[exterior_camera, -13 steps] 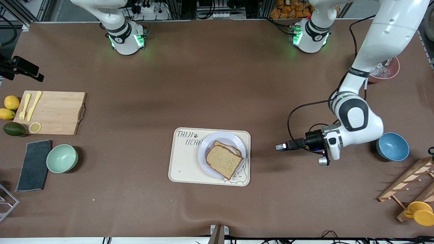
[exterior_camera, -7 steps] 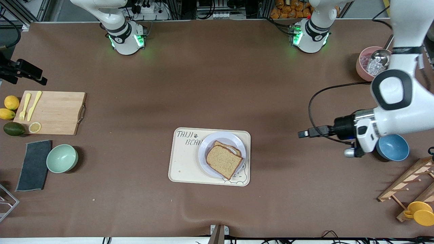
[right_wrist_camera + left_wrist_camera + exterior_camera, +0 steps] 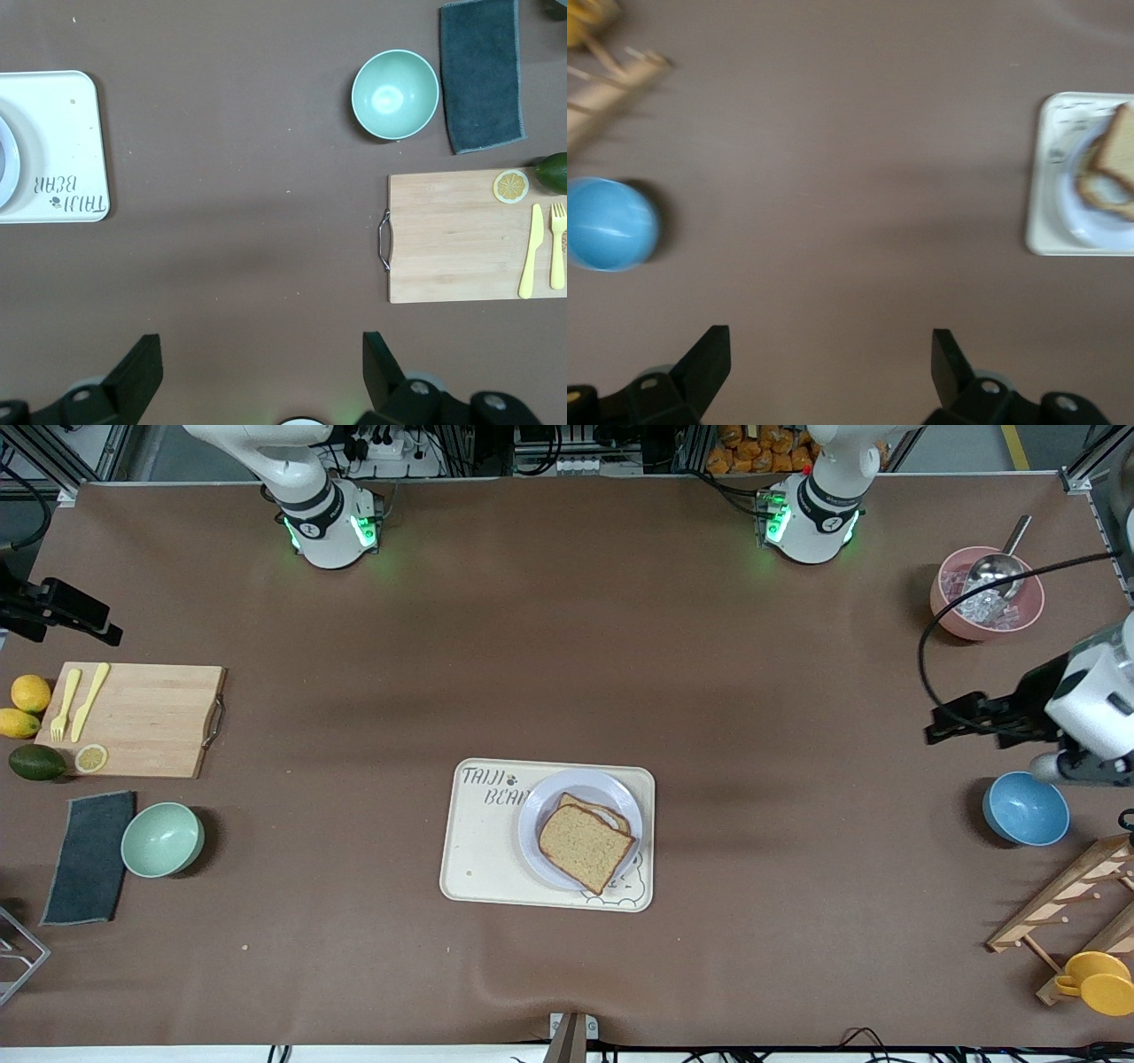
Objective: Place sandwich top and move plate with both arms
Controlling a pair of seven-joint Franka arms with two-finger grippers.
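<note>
Both sets of jaws stand wide apart and hold nothing. The left gripper (image 3: pixel 831 372) hangs over bare table toward the left arm's end, between the blue bowl (image 3: pixel 1025 808) and the pink bowl (image 3: pixel 986 593), well apart from the plate. The right gripper (image 3: pixel 262 376) is high over the table near the right arm's base and shows at the left edge of the front view; that arm appears to wait.

The sandwich top (image 3: pixel 586 846) lies on the lower slice on the plate (image 3: pixel 551 802), turned a little askew so a corner of the lower slice shows. The plate sits on the cream tray (image 3: pixel 478 850), toward the tray's end nearer the left arm. So placing looks done, and moving the plate remains, I judge. To do that well, each gripper should probably meet the rim on its own arm's side and lift level, so the stack does not slide.

The pink bowl holds a metal scoop and clear pieces. The blue bowl and the mint bowl (image 3: pixel 162 839) are empty.
</note>
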